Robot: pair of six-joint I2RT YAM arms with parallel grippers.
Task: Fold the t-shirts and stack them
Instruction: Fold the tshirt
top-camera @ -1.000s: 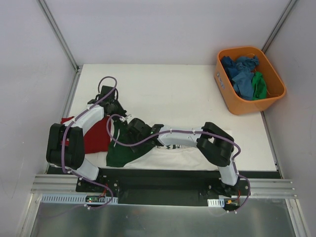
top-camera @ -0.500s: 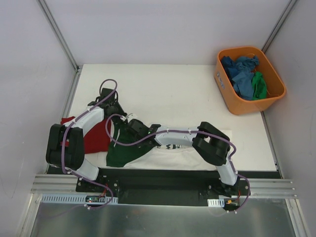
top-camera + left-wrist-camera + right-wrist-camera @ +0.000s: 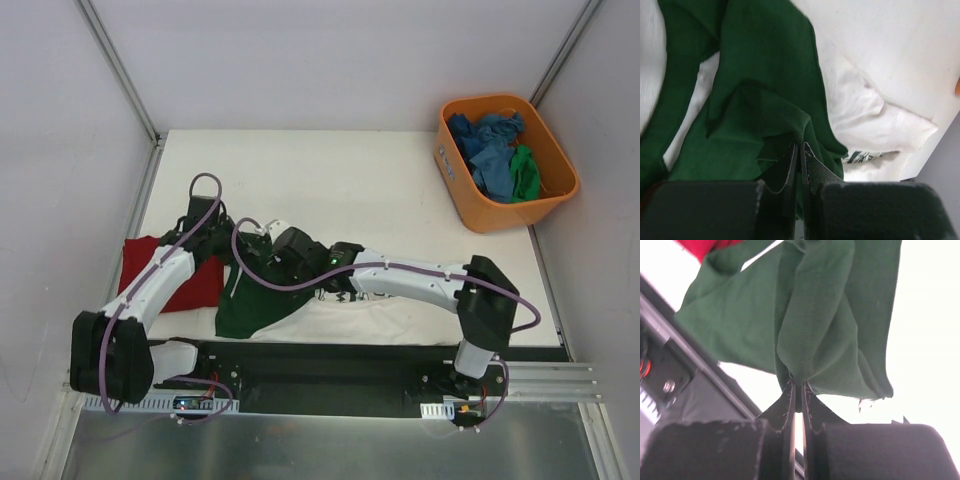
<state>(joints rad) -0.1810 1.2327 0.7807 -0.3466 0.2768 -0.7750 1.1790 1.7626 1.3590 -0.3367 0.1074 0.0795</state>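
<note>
The white and green shirt (image 3: 400, 315) lies crumpled along the near edge of the table (image 3: 340, 180), left of centre, white body to the right and dark green cloth bunched to the left. Its green part is just beside the red shirt (image 3: 145, 265), which lies flat at the table's left side. The left gripper (image 3: 799, 150) has its fingers pressed together on a fold of green cloth. The right gripper (image 3: 797, 390) likewise pinches a gathered green fold, which hangs in pleats from the tips. The shirt's black print is mostly covered by the right arm (image 3: 410, 282); only a sliver shows. The left arm (image 3: 160, 280) crosses part of the red shirt. Blue and green shirts (image 3: 495, 155) lie heaped in the orange tub (image 3: 455, 190) at the far right corner.
</note>
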